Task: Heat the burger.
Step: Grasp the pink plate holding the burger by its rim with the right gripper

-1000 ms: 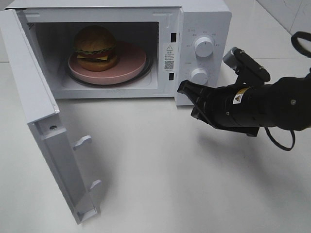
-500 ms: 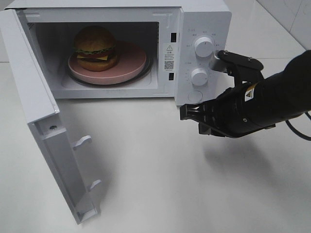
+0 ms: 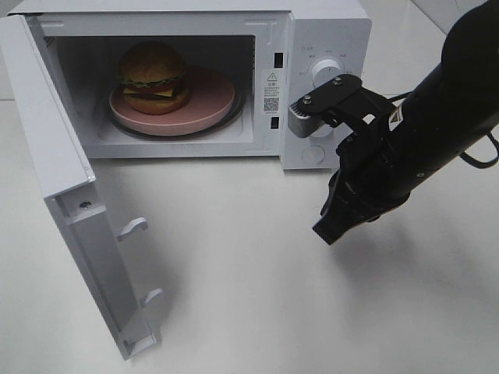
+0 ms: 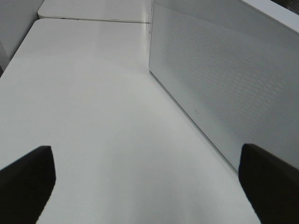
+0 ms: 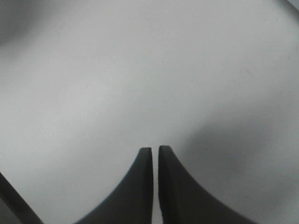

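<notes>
The burger [image 3: 153, 75], a golden bun with lettuce, tomato and cheese, sits on the left half of a pink plate [image 3: 212, 103] inside the white microwave [image 3: 327, 23]. Its door [image 3: 74, 195] is swung wide open to the left. My right gripper [image 3: 327, 231] hangs in front of the control panel, pointing down at the white table, well clear of the oven cavity. In the right wrist view its fingers [image 5: 145, 161] nearly touch, shut on nothing. My left gripper [image 4: 145, 156] is out of the exterior view. Its wrist view shows its dark fingertips [image 4: 28, 172] wide apart beside the microwave's perforated side wall [image 4: 224, 84].
The right arm's wrist camera block [image 3: 323, 105] covers the lower dial, and the upper dial [image 3: 322, 70] shows just above it. White table [image 3: 257, 296] spreads in front of the oven. The open door's latch hooks [image 3: 132, 227] stick out to the right.
The right arm has swung from lying level, pointing left at the panel, to pointing steeply down at the table. Its tip has moved down and to the right. Burger, plate and door have not moved.
</notes>
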Available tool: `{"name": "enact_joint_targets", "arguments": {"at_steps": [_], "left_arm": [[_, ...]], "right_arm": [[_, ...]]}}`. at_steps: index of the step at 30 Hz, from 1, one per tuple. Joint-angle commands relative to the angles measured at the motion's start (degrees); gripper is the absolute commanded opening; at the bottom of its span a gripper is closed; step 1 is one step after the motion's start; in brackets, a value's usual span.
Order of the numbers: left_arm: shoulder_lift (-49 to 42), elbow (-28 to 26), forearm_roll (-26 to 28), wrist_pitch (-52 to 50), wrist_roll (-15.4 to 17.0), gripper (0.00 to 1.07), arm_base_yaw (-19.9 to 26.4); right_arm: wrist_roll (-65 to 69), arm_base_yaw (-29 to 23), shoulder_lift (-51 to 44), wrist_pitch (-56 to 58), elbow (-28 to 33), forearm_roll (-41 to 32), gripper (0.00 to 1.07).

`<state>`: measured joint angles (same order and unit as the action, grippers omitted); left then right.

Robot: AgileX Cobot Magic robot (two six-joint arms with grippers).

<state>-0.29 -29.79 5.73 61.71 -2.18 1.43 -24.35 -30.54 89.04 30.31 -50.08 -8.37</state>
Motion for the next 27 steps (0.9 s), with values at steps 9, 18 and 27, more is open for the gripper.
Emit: {"name": "enact_joint_targets", "arguments": {"at_steps": [9,18,27], "left_arm": [[-0.86,0.06,0.06,-0.40,0.11,1.00,-0.11],[-0.86,0.06,0.06,-0.40,0.11,1.00,-0.11],[-0.86,0.06,0.06,-0.40,0.11,1.00,-0.11]], "right_arm": [[-38.10,0.34,-0.46,0.80,-4.13,7.10,0.09],[-38.45,-3.38,-0.29,-11.57,-4.70,21.89,0.52],[-32.20,-6.42,4.64,-14.61,-10.77,25.61,0.85]]}}
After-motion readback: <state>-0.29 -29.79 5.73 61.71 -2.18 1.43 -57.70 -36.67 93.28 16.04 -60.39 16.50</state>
